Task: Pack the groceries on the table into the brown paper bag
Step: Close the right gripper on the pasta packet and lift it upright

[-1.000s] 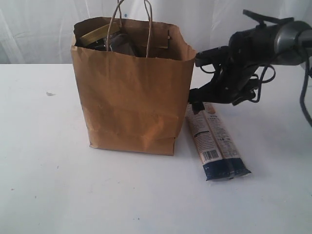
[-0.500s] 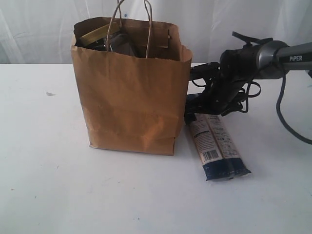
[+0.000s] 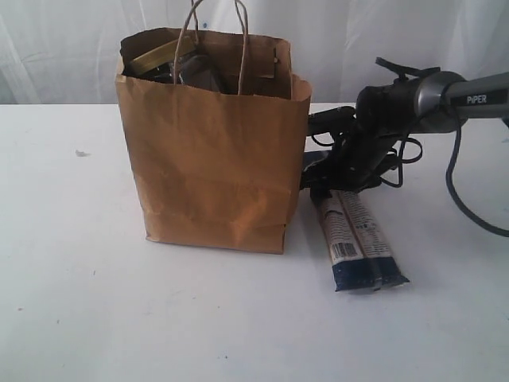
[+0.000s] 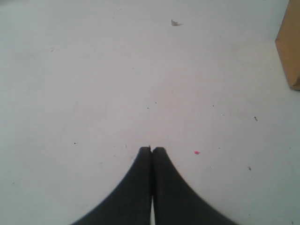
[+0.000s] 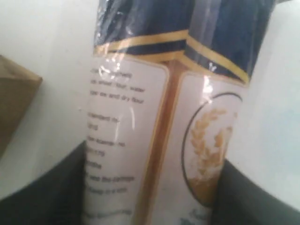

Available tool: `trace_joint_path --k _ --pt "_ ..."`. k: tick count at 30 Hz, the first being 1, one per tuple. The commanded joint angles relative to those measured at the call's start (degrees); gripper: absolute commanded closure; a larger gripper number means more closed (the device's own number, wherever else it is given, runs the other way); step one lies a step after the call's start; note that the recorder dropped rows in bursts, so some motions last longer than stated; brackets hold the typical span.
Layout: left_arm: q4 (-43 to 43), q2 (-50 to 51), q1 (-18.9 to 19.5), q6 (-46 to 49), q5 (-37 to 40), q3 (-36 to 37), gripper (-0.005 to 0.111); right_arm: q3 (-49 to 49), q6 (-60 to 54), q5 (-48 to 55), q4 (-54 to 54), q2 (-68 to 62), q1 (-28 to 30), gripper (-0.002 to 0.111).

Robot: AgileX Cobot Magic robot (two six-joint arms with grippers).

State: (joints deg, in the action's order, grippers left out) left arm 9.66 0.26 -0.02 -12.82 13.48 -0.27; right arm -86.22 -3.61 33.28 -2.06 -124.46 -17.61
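Black fingers (image 5: 51, 192) of my right hand (image 3: 320, 181) stand one on each side of the long dark-blue noodle packet (image 3: 359, 243), right against its edges in the right wrist view. The jaws are partway open, as wide as the packet. I cannot tell whether they are pressing it or only flanking it. The hand is at the packet's far end, close beside the bag's right side, and the packet lies flat on the desk (image 3: 79, 318) with its dark-blue end towards the exterior camera.

My left hand (image 4: 152, 152) is clenched, its two fingers pressed together with nothing between them. It hangs over bare white desk, with a corner of the bag at the edge of its wrist view.

My count on the desk is one noodle packet, one brown paper bag (image 3: 215, 167) and one small crumb (image 3: 81, 153) well off to the bag's left.

The bag stands upright just left of the packet, with two twisted cord handles (image 3: 242, 48) rising from its ragged rim. A gold-coloured edge (image 3: 155, 54) and a dark shape (image 3: 200, 73) show inside its mouth, and I cannot tell how many items are in there
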Motion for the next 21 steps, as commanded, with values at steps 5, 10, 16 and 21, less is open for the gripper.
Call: trace_joint_path --k 5,10,16,21 --pt "-0.2 -0.3 -0.3 0.0 -0.2 0.3 0.107 0.1 7.0 7.6 8.5 1.7 0.8 0.108" --pt "-0.2 -0.3 -0.3 0.0 -0.2 0.3 0.107 1.2 9.6 10.5 8.5 9.3 2.9 0.108" --pt "-0.2 -0.3 -0.3 0.0 -0.2 0.3 0.107 12.2 15.5 3.6 13.0 26.6 3.2 0.108" --pt "-0.2 -0.3 -0.3 0.0 -0.2 0.3 0.107 25.5 18.9 -7.3 13.7 42.4 3.2 0.108"
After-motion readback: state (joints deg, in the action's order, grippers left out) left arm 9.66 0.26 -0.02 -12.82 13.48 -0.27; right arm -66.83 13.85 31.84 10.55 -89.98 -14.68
